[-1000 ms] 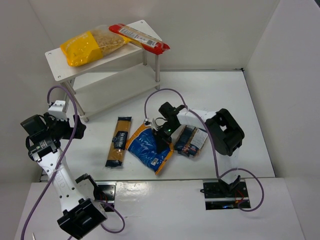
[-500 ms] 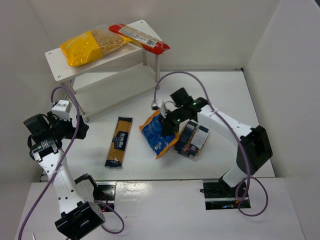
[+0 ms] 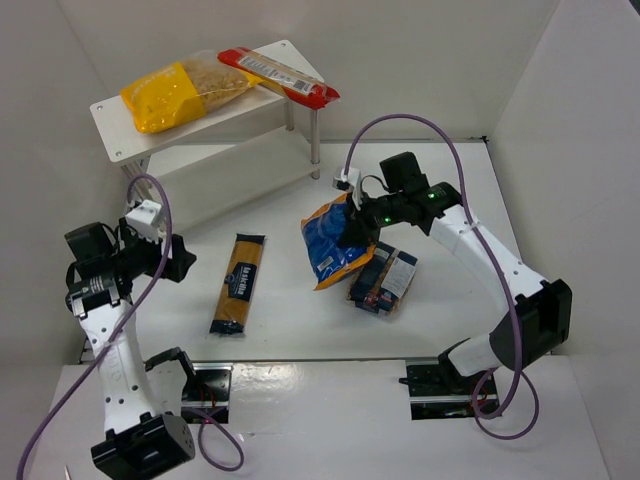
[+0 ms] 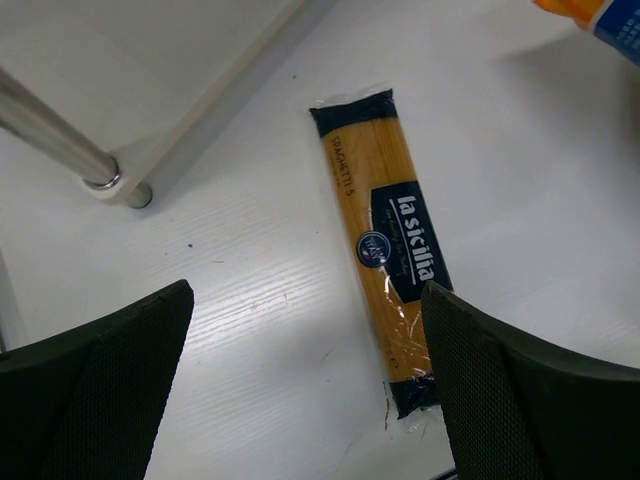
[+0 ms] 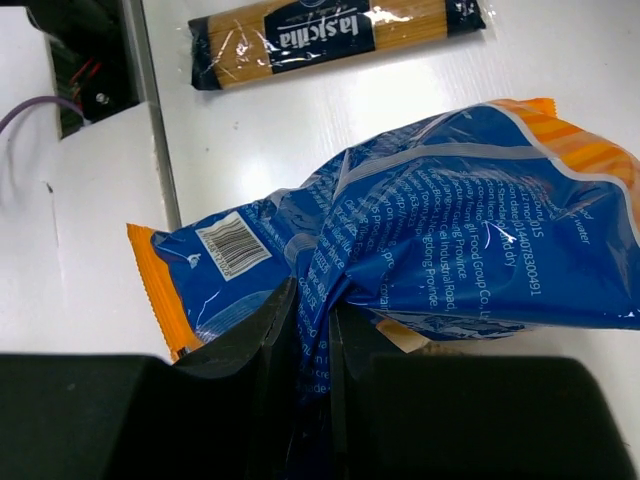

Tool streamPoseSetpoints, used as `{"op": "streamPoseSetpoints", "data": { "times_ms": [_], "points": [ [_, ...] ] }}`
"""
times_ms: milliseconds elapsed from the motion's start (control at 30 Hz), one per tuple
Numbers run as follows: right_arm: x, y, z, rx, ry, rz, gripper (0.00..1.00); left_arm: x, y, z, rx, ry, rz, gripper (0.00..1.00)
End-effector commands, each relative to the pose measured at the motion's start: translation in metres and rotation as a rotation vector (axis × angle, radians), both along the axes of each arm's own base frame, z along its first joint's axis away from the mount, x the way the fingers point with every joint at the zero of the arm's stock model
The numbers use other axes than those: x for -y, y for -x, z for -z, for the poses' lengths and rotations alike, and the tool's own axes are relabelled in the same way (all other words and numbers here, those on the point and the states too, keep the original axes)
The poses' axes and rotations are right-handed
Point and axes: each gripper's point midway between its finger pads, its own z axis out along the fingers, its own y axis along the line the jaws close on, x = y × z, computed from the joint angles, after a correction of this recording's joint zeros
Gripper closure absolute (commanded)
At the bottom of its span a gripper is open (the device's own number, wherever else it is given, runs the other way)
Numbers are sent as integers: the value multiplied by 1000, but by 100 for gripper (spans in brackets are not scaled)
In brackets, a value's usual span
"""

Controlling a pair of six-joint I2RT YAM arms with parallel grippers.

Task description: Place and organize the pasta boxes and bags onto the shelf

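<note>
The crinkly blue-and-orange bag (image 3: 335,245) is at mid-bench, held off the table (image 3: 450,200) by the right gripper (image 3: 362,222). In the right wrist view, both fingers are pressed together on a bunched fold of the bag (image 5: 450,250) near its middle. The barcode end and an orange seam hang to one side and the larger printed part to the other. In the overhead view the bag's lower orange end overlaps the far-left corner of the dark blue box (image 3: 385,282); whether the two touch cannot be told. The box lies flat just right of centre, toward the near edge. The long narrow spaghetti pack (image 3: 237,283) lies flat left of centre, its length running from near edge to far edge, well apart from the bag and box. The left wrist view shows it intact, with a dark label band across its clear wrapper (image 4: 385,240). The left gripper (image 3: 180,262) hovers near the left edge above bare table beside this pack. Its fingers (image 4: 100,380) are spread wide with nothing between them. The shelf (image 3: 112,128) stands at the far-left corner. Its top board carries the yellow clear bag (image 3: 185,90) and, just to that bag's right, the long red pack (image 3: 280,75). The red pack's end overhangs the board's right edge. One shelf foot rests on the table beside the far end of the spaghetti pack.
</note>
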Motion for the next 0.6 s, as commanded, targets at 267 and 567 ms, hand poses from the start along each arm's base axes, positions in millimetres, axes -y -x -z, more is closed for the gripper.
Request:
{"op": "streamPoseSetpoints", "data": {
  "times_ms": [267, 567],
  "points": [
    [-16, -25, -98, 302, -171, -22, 100, 35, 0, -17, 59, -8, 192, 0],
    [-39, 7, -135, 167, -319, -250, 100, 115, 17, -7, -24, 61, 672, 0]
  ]
}}
